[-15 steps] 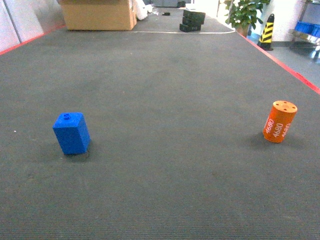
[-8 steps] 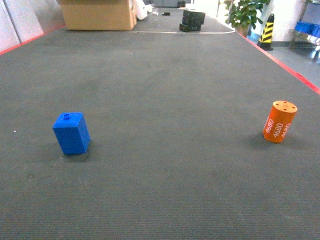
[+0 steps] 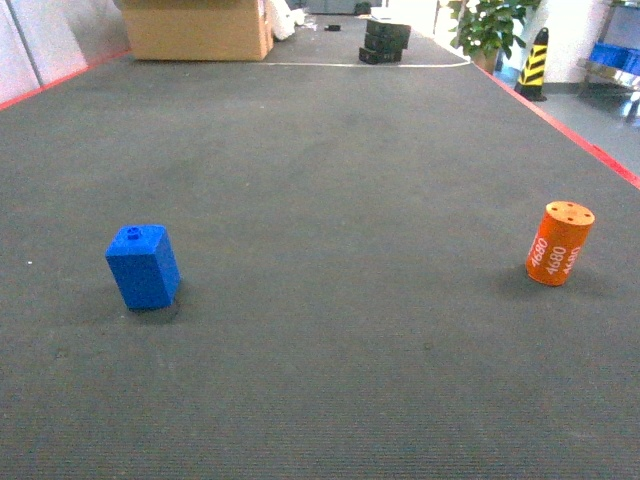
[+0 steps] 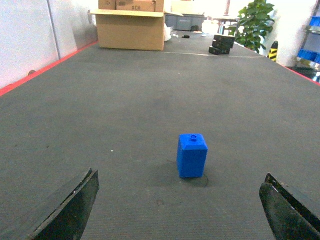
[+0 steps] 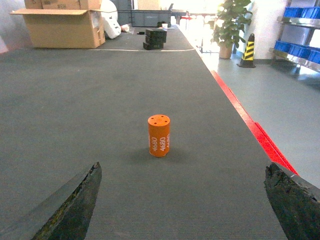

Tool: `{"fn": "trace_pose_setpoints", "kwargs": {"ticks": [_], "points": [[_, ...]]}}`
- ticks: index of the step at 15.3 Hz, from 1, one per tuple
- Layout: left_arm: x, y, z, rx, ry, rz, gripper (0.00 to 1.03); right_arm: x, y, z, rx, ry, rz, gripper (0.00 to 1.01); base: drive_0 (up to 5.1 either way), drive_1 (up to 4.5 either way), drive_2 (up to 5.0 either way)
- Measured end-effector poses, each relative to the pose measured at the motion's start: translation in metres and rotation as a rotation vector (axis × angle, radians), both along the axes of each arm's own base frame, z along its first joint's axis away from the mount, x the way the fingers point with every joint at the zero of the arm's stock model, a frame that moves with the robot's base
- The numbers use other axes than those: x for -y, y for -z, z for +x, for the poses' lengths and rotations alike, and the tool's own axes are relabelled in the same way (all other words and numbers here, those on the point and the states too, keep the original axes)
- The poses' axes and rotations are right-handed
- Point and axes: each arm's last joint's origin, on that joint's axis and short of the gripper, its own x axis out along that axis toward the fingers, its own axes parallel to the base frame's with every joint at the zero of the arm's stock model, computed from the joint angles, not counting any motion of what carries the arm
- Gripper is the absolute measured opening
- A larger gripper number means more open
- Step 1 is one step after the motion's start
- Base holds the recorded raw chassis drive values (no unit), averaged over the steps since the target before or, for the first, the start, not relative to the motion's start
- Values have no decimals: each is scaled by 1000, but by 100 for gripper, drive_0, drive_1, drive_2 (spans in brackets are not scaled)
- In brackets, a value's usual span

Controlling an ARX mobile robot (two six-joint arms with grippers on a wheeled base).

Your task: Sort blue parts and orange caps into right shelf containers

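both grippers hang back with jaws spread wide, the left gripper (image 4: 180, 210) looking straight at the blue part (image 4: 191, 155) and the right gripper (image 5: 182, 205) straight at the orange cap (image 5: 159, 135). each piece stands upright on the dark table mat (image 3: 330, 180), dead ahead of its own arm and centred between that arm's fingers, the blue part (image 3: 143, 266) on the left and the orange cap (image 3: 560, 243) well apart on the right by the red edge (image 5: 250, 125). to my eye neither arm need cross; a straight reach forward suits each, long axis vertical.

head: high, forward | wrists: low, forward | shared: dark mat (image 3: 330, 200)
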Motion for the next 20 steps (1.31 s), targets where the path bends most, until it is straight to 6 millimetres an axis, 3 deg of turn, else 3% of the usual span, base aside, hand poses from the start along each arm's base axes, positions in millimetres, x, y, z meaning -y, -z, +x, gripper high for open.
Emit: {"fn": "trace_pose_setpoints", "kwargs": {"ticks": [16, 18, 20], "points": [[0, 0, 0, 0, 0, 0, 98, 0, 1, 0, -27, -12, -4, 98, 0, 0, 0], [0, 0, 0, 0, 0, 0, 98, 2, 5, 10, -178, -61, 5, 98, 0, 0, 0], [0, 0, 0, 0, 0, 0, 98, 3, 4, 23, -198, -71, 8, 98, 0, 0, 0]]}}
